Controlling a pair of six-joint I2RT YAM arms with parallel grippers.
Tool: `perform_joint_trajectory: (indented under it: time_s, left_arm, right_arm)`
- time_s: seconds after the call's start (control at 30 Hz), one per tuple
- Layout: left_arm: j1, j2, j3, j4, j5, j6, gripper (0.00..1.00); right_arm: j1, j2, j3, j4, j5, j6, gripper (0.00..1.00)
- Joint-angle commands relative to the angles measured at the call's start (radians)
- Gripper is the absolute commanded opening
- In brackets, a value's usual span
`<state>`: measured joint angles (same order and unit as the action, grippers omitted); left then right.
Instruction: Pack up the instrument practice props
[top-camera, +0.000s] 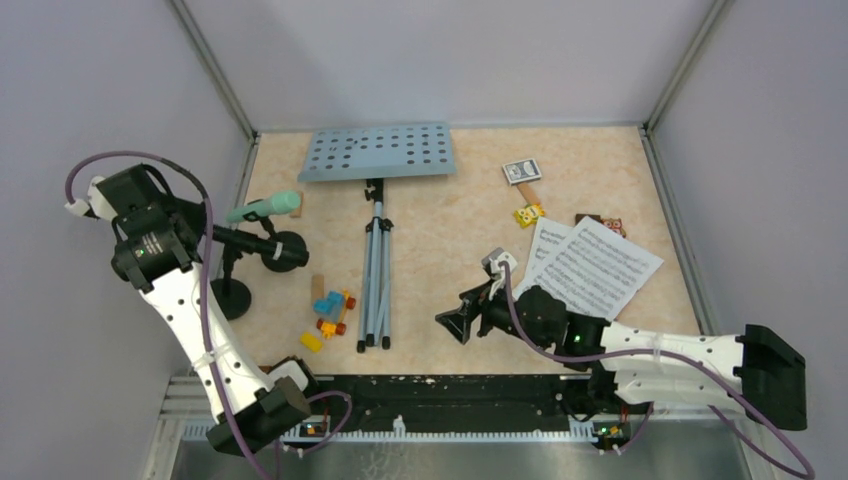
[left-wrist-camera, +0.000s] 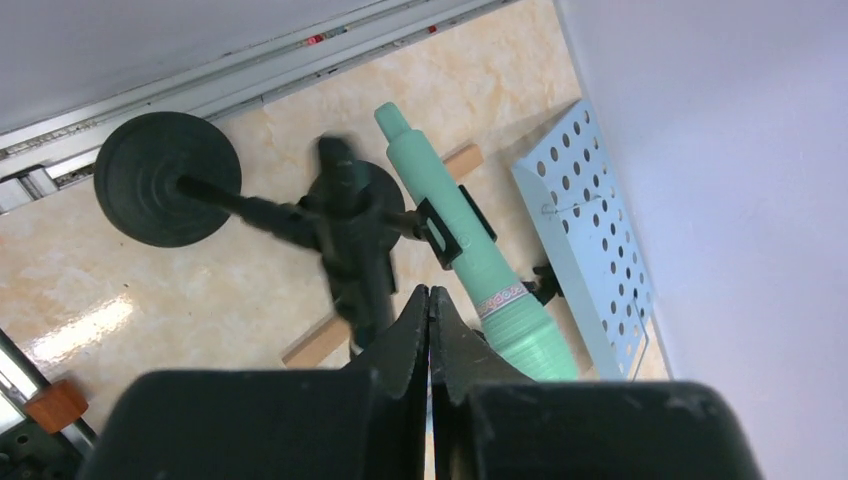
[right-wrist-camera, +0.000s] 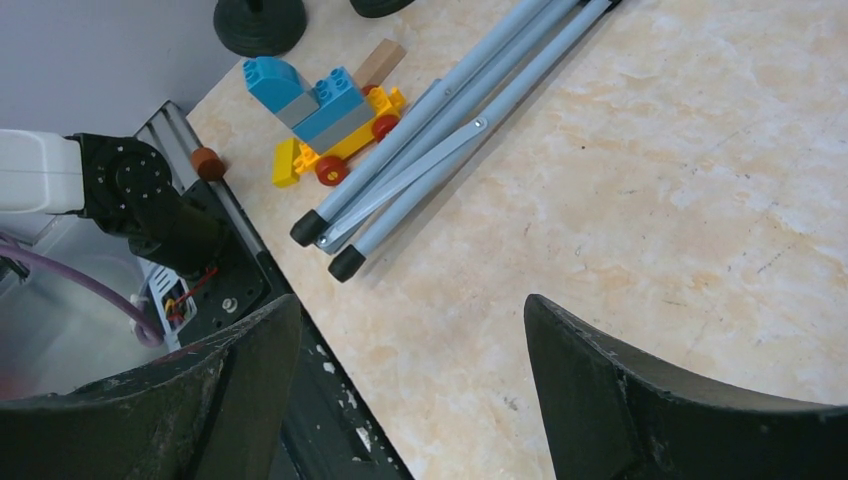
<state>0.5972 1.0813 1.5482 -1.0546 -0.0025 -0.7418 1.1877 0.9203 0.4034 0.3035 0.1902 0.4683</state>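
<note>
1. The left fingers (left-wrist-camera: 429, 300) are pressed together tip to tip, with nothing visible between them.
2. Just beyond those tips and slightly left is a black microphone (left-wrist-camera: 350, 250), blurred in the wrist view. It sits on a black mic holder (left-wrist-camera: 168, 178) whose round base lies farther out to the left. Whether the fingers touch the microphone cannot be told.
3. Just right of the tips, a mint-green microphone (left-wrist-camera: 470, 255) sits clipped in a second holder. Farther out on that side lies the pale-blue perforated music desk (left-wrist-camera: 590, 230).
4. The right fingers (top-camera: 458, 325) are spread wide, well above bare bench (right-wrist-camera: 640, 200). Ahead of them and to the left, the silver tripod pole (right-wrist-camera: 440, 130) lies flat, with toy bricks (right-wrist-camera: 325, 110) beyond it. The white sheet-music pages (top-camera: 595, 265) lie behind these fingers, beside the forearm.
5. Nothing looks packed, and no container is in view. The step in hand appears to be reaching for the microphones.
6. The next move calls for spreading the left fingers before closing around a microphone body, then lifting it free of its clip without toppling the holder.
</note>
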Motion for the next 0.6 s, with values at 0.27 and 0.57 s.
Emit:
perform_joint_trajectory:
  time_s: [0.27,0.57]
  left_arm:
    - [0.005,-0.035,-0.135,0.033,0.018,0.033,0.02]
    - [0.004,-0.038,-0.159,0.044,0.010,0.045,0.07]
  right_arm:
    - [0.006,-0.041,-0.030,0.016,0.015,0.024,0.80]
    - [0.006,-0.046,-0.045,0.022,0.014,0.039,0.80]
